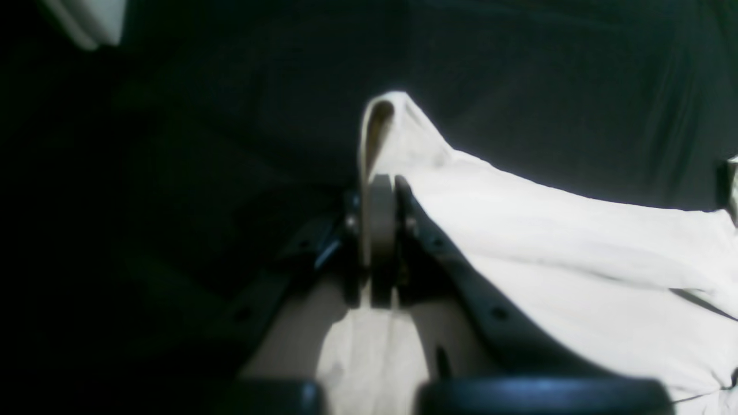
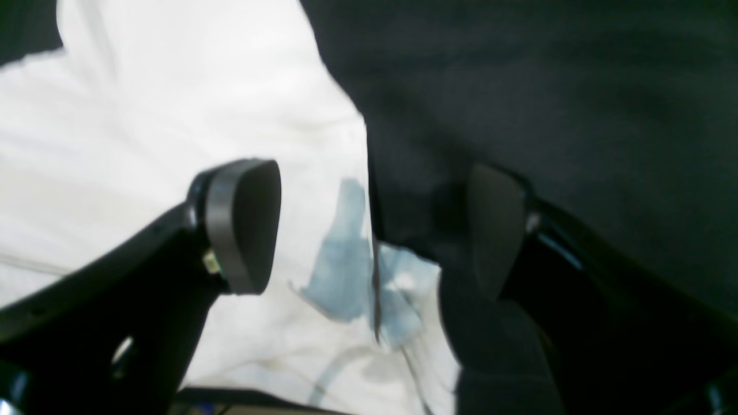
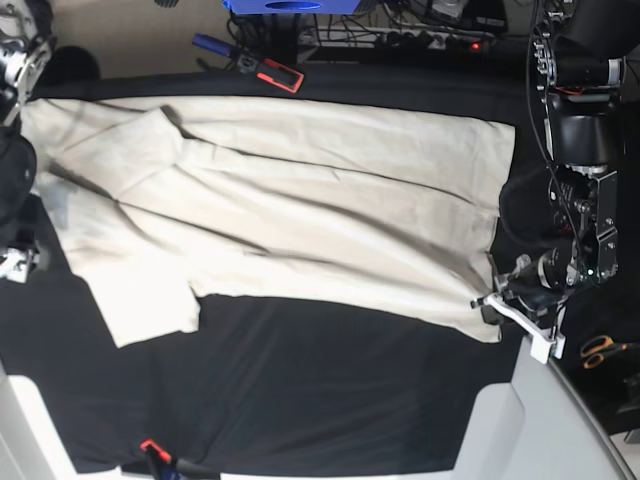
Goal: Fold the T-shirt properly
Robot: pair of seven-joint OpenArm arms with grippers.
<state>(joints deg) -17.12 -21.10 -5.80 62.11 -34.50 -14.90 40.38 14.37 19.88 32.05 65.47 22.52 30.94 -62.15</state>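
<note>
The cream T-shirt (image 3: 300, 210) lies spread across the black surface (image 3: 330, 380), with one sleeve (image 3: 150, 305) pointing toward the front. At the right of the base view, my left gripper (image 3: 497, 300) is shut on the shirt's corner. In the left wrist view, my left gripper (image 1: 380, 187) pinches a raised fold of the T-shirt (image 1: 548, 230). My right gripper (image 2: 369, 230) stands open well above the edge of the T-shirt (image 2: 173, 115), one finger (image 2: 242, 225) over the cloth and the other over the black surface. Nothing is between its fingers. The right arm (image 3: 14, 180) sits at the left edge.
Orange-handled scissors (image 3: 600, 350) lie to the right of the left arm. A red-and-black tool (image 3: 275, 72) and a blue tool (image 3: 210, 43) lie along the far edge. A small red-and-black object (image 3: 150, 448) sits at the front. Pale table edge (image 3: 520, 420) borders the front right.
</note>
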